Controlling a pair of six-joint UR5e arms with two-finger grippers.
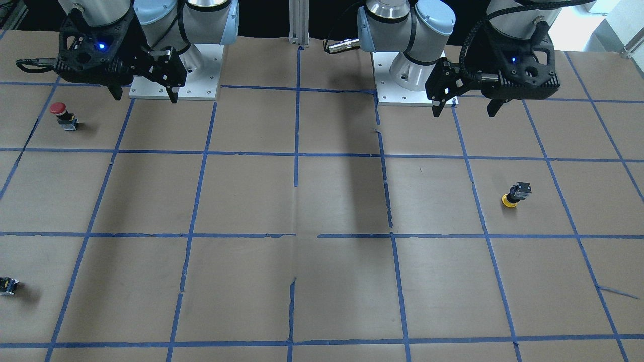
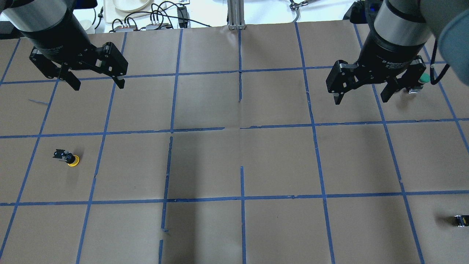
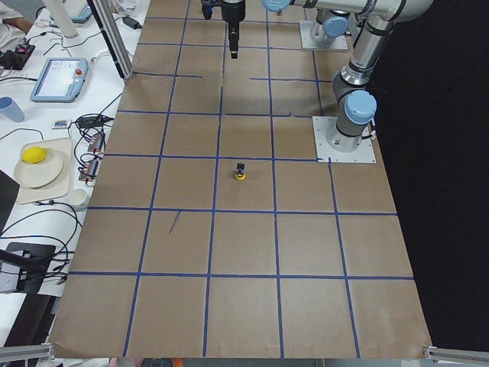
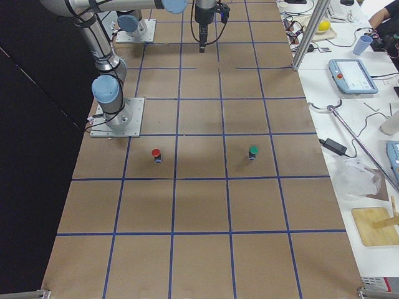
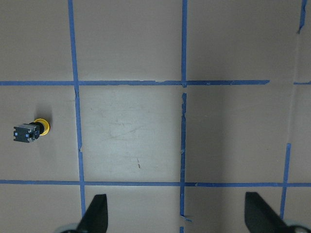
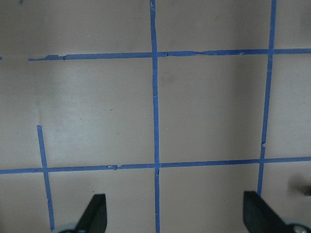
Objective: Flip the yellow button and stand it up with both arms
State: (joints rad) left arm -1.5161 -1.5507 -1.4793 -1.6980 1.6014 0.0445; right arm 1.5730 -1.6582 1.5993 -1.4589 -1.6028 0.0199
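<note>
The yellow button (image 1: 515, 195) rests upside down on its yellow cap, black-and-grey body up, on the brown paper. It shows at the left in the overhead view (image 2: 68, 157), in the exterior left view (image 3: 240, 171), and at the left edge of the left wrist view (image 5: 31, 131). My left gripper (image 1: 464, 111) is open and empty, raised above the table near its base and well away from the button (image 2: 99, 87) (image 5: 176, 216). My right gripper (image 1: 145, 96) is open and empty, raised on the other side (image 2: 360, 101) (image 6: 175, 216).
A red-capped button (image 1: 63, 114) stands near the right arm's base. A green-capped button (image 2: 423, 79) stands behind the right gripper. Its red-capped neighbour's black body shows at the overhead view's right edge. Blue tape lines grid the paper.
</note>
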